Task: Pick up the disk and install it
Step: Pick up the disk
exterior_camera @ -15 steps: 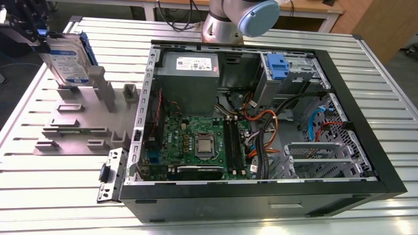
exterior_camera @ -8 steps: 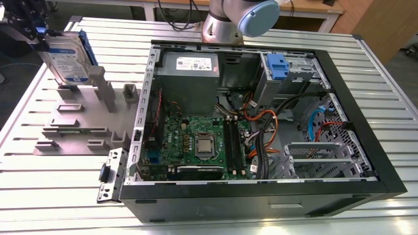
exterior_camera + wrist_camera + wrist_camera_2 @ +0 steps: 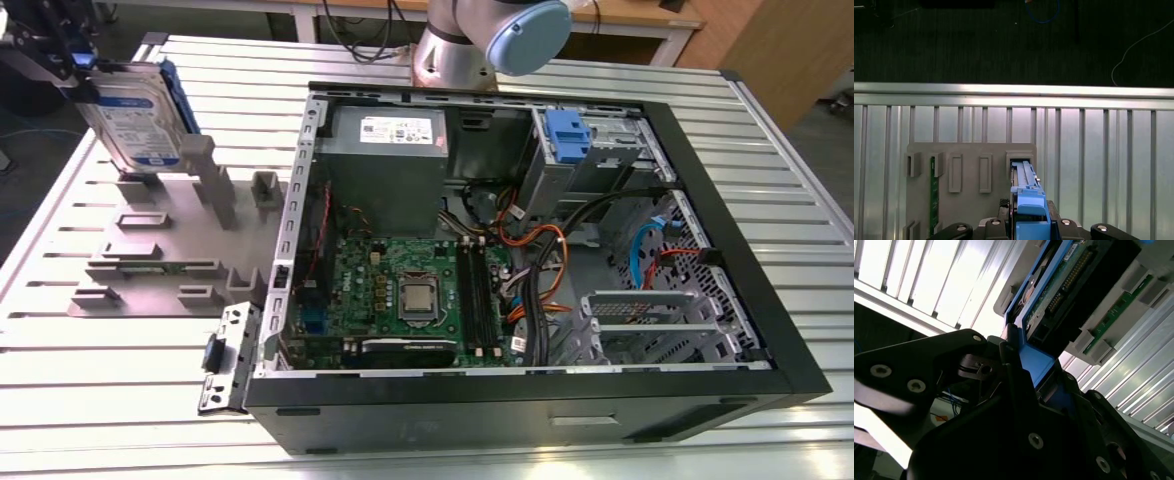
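The jaws are clenched on the blue carrier edge of the disk [image 3: 131,110], holding it upright and slightly tilted over a slot in the grey holder plate [image 3: 154,262], on the exterior view's left of the desk [image 3: 107,400]. To the exterior view's right lies the open computer case [image 3: 534,405], with orange cables [image 3: 531,242] draped across its inside.

Slatted aluminium table [image 3: 107,400] under an open computer case [image 3: 534,392] and a grey holder plate [image 3: 147,285].
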Controlling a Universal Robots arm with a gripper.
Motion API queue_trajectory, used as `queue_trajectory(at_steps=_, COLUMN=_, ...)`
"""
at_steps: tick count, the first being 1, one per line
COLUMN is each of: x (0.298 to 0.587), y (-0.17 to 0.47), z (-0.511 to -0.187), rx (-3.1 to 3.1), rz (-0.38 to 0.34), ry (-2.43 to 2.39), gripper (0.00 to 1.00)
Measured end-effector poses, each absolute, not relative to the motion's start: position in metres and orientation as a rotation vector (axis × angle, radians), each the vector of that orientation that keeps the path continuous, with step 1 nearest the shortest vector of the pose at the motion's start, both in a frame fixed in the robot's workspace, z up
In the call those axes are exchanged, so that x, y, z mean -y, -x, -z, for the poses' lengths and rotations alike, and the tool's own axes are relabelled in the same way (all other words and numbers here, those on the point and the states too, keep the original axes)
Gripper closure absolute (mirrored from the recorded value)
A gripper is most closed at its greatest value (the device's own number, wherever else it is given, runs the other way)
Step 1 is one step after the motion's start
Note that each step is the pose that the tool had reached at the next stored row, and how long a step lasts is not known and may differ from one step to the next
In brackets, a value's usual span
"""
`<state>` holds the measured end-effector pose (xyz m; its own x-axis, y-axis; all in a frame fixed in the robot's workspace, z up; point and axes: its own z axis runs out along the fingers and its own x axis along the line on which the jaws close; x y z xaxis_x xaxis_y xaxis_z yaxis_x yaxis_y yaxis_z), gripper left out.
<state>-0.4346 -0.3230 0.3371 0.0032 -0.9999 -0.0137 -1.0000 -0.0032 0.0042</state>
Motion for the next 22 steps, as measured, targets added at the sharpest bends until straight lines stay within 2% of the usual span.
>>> queue_trajectory(at_steps=6, x=0.323, y=0.435, z=-0.348, rx=-2.213, rz=-0.020, ry=2.220, gripper=0.64)
queue_trajectory(at_steps=22, x=0.323, y=0.435, z=-0.351, rx=-2.213, rz=-0.020, ry=2.220, gripper=0.64)
